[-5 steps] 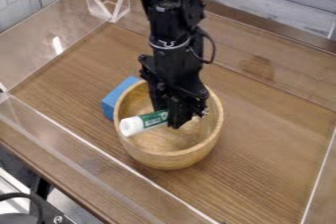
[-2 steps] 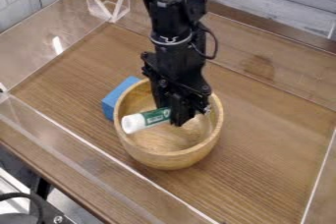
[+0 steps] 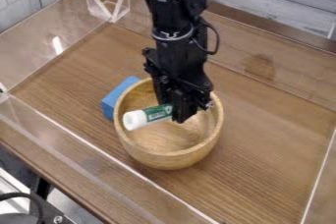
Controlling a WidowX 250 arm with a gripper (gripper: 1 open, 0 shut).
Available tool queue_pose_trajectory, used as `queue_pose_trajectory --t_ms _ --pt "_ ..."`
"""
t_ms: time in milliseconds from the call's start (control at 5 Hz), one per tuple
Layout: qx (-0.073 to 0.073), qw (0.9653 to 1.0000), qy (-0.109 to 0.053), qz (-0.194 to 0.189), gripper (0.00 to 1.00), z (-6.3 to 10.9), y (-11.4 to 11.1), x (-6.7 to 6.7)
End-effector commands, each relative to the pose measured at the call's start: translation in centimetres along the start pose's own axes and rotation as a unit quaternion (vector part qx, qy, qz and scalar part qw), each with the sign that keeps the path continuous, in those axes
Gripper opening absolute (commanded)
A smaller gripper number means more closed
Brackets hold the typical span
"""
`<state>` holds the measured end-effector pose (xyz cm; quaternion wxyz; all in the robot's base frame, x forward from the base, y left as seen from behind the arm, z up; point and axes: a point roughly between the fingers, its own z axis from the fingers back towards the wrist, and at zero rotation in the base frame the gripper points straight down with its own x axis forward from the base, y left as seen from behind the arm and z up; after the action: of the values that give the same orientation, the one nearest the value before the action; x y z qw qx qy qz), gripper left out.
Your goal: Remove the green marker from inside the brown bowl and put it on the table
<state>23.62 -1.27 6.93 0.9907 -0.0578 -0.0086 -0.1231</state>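
The green marker (image 3: 145,117) lies nearly level, white cap end to the left, held just above the inside of the brown bowl (image 3: 171,149). My gripper (image 3: 176,113) comes straight down from above and is shut on the marker's green end. The bowl rests on the dark wood-grain table (image 3: 262,100), near its front middle. The black arm hides the bowl's back rim and the right end of the marker.
A blue rectangular block (image 3: 122,94) lies on the table touching the bowl's back left side. Clear acrylic walls (image 3: 53,135) border the tabletop on the left and front. A bare stretch of wood extends to the right of the bowl.
The gripper has risen slightly with the marker, which now sits a little higher and further back over the bowl. The bowl and block have not moved.
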Motion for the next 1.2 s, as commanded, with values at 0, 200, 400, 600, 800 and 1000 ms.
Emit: queue_pose_trajectory --t_ms 0,200,400,600,800,1000 --pt "0.010 0.9991 -0.040 -0.012 0.00 2.09 -0.11 1.45" --pt "0.010 0.9989 -0.042 -0.016 0.00 2.30 -0.20 1.57" --pt "0.010 0.9988 -0.043 -0.020 0.00 2.50 -0.28 1.67" --pt "0.009 0.9987 -0.045 -0.022 0.00 2.68 -0.36 1.74" --pt "0.008 0.9986 -0.047 -0.024 0.00 2.86 -0.43 1.81" --pt "0.007 0.9985 -0.048 -0.026 0.00 3.03 -0.49 1.87"
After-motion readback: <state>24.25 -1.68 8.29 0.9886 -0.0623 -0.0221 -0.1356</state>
